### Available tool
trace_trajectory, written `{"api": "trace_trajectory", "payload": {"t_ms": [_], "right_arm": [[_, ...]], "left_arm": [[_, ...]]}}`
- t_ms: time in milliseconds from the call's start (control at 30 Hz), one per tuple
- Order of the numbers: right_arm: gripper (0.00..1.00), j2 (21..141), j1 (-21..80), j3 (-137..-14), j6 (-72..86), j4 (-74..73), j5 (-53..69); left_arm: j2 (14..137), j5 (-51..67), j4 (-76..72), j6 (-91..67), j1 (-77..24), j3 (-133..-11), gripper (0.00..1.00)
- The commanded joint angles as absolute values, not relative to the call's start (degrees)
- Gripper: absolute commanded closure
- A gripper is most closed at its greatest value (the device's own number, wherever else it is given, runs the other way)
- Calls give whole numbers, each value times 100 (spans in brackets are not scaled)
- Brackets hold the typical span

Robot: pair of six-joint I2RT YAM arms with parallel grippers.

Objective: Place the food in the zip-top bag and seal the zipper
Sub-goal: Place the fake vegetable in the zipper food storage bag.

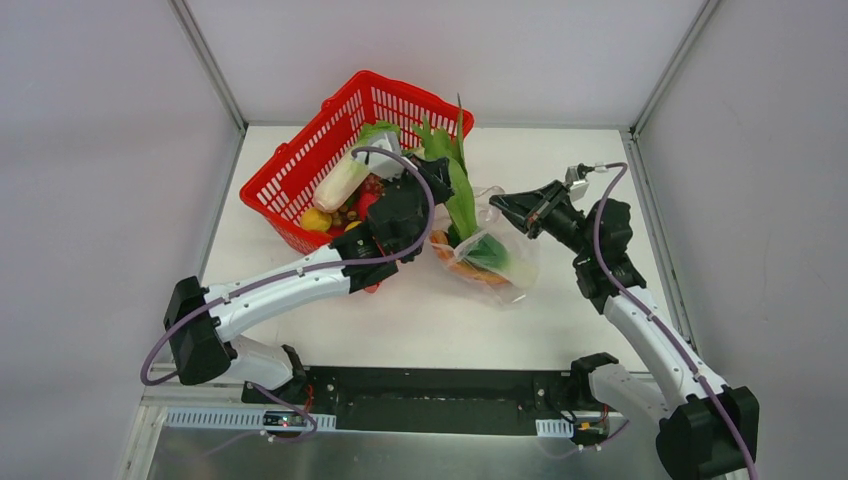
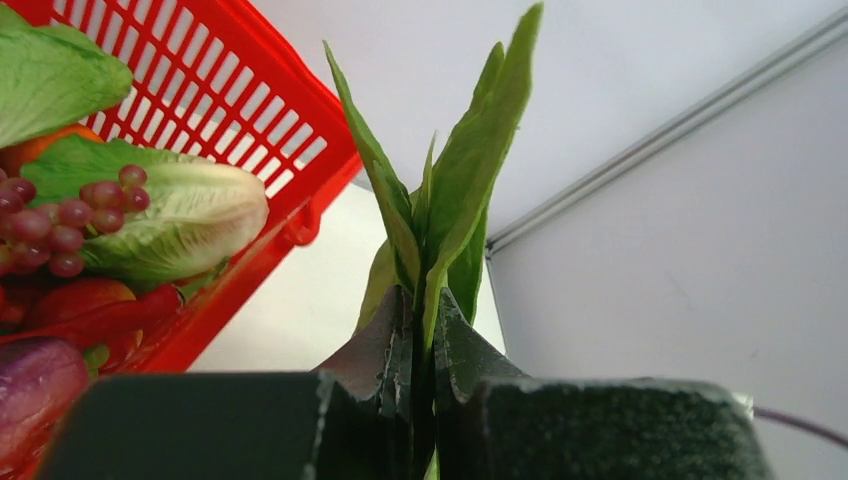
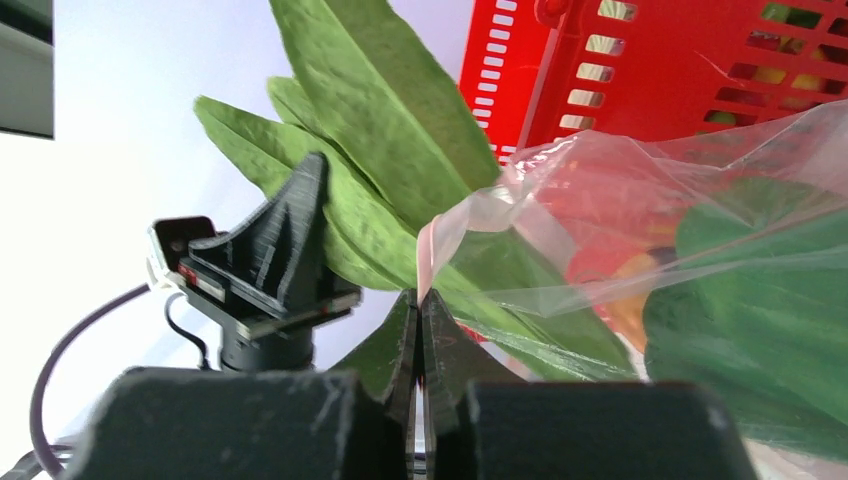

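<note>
The clear zip-top bag [image 1: 500, 262] lies mid-table with its mouth toward the basket; something green and something orange show through it. My left gripper [image 1: 437, 176] [image 2: 420, 312] is shut on the stems of the green leaves [image 1: 461, 195] [image 2: 470, 170], whose lower end reaches into the bag's mouth. My right gripper [image 1: 498, 206] [image 3: 421, 298] is shut on the pink zipper [image 3: 428, 245] strip, holding the bag [image 3: 660, 230] edge up beside the leaves [image 3: 380, 130]. A bok choy [image 1: 343, 178] and a yellow lemon [image 1: 315, 218] lie in the red basket [image 1: 300, 165].
The red mesh basket [image 2: 250, 100] sits at the back left, tilted, with pale lettuce [image 2: 185, 215], purple grapes [image 2: 55, 215] and other red toy foods. It stands close behind the bag [image 3: 680, 70]. White walls enclose the table on three sides.
</note>
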State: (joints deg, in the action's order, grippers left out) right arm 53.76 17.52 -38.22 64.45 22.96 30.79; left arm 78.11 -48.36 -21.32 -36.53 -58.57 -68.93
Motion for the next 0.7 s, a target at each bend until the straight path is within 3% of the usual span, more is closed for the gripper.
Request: {"api": "trace_trajectory", "payload": {"t_ms": [0,100,200,300,400,500,533,667], "right_arm": [[100,5326,1791,-3887,7003,3190,3017],[100,5260,1783,-3821,7092,3190,2863],[100,5234,1776,-3772,7113,3204,2771],[100,5245,1777,-3739,7080,3199,2790],[100,5222,1779,-3688,7018,3195,2812],[100,5170,1780,-3692,6882,3167,2891],[100,5159,1783,-3741,6781,3111,2967],[100,5089,1777,-3948,6223,2738,3246]], "left_arm": [[7923,-4816,-2790,-3380,-6108,-6582,100],[7827,-4877,-2906,-3234,-6216,-6277,99],[7684,-4698,-2718,-3081,-6267,-6142,91],[7460,-3904,-2611,-2643,-6268,-5893,67],[7147,-3320,-2408,-2142,-6266,-5720,31],[6878,-3129,-1881,-1792,-6221,-5774,7],[6787,-3042,-1629,-1712,-6158,-5861,2],[6516,-1700,-405,-1678,-5522,-6292,1]]}}
